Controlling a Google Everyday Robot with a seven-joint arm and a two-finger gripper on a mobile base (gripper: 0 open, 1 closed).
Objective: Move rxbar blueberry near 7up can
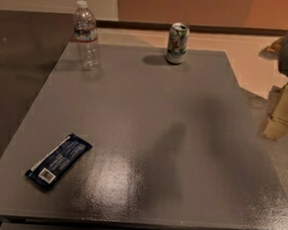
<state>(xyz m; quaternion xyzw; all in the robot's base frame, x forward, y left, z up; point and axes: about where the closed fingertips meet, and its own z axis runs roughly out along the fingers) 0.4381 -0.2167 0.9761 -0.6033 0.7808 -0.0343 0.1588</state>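
A 7up can (177, 43) stands upright at the far edge of a grey table (150, 102), and we take it as our marker. The rxbar blueberry (59, 161) lies flat on the tabletop well apart from the can, nearer to us and off to its left. The bar is slanted, with its white barcode patch at the end farther from the can. A clear water bottle (86, 36) with a white cap stands upright to the left of the can along the same far edge, apart from it. The gripper (282, 114) hangs to the right of the can and nearer to us, out past the table's right edge and well apart from the bar. It is spread wide open. A soft shadow (173, 153) falls on the tabletop on the near side of the can.
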